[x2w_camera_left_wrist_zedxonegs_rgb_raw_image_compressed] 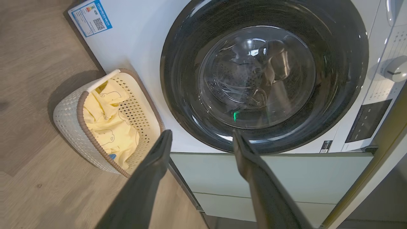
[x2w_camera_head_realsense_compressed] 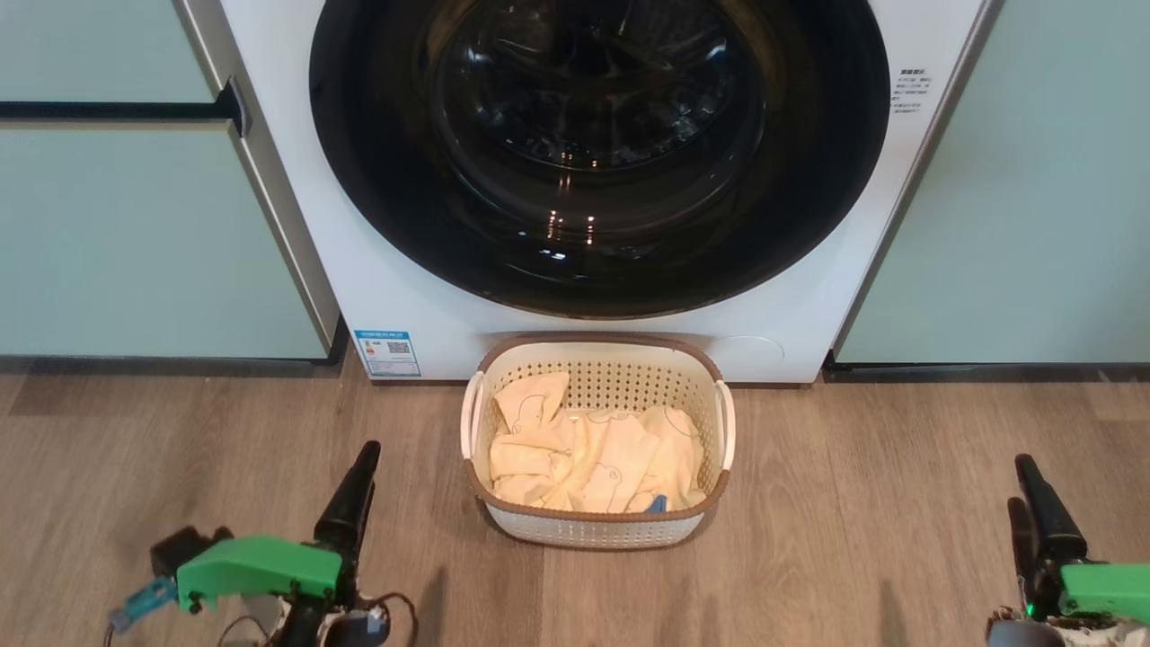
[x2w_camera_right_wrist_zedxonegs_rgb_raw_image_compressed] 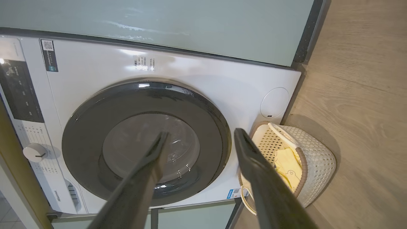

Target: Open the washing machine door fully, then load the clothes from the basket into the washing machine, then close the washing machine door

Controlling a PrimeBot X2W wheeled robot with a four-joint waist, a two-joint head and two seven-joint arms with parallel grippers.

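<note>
Head view: the washing machine door [x2w_camera_head_realsense_compressed: 599,153], a glossy black disc with a domed glass centre, sits closed in the white washing machine [x2w_camera_head_realsense_compressed: 386,270]. The perforated cream basket [x2w_camera_head_realsense_compressed: 593,530] (brown rim, white loop handles) stands on the wood-grain floor [x2w_camera_head_realsense_compressed: 180,449] just in front of it and holds the crumpled pale yellow clothes [x2w_camera_head_realsense_compressed: 593,454].

Left wrist view: the left gripper [x2w_camera_left_wrist_zedxonegs_rgb_raw_image_compressed: 202,133] points toward the door, fingers spread wide, empty.

Right wrist view: the right gripper [x2w_camera_right_wrist_zedxonegs_rgb_raw_image_compressed: 200,135] also points toward the door, spread wide, holding nothing.

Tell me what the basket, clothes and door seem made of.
Basket: matte cream plastic by the look, moulded perforated walls, brown rim. Clothes: soft pale yellow fabric, crumpled in folds; weave too small to tell. Door: glossy black ring, plastic or glass, with sharp reflections; its clear domed centre looks like glass.
</note>
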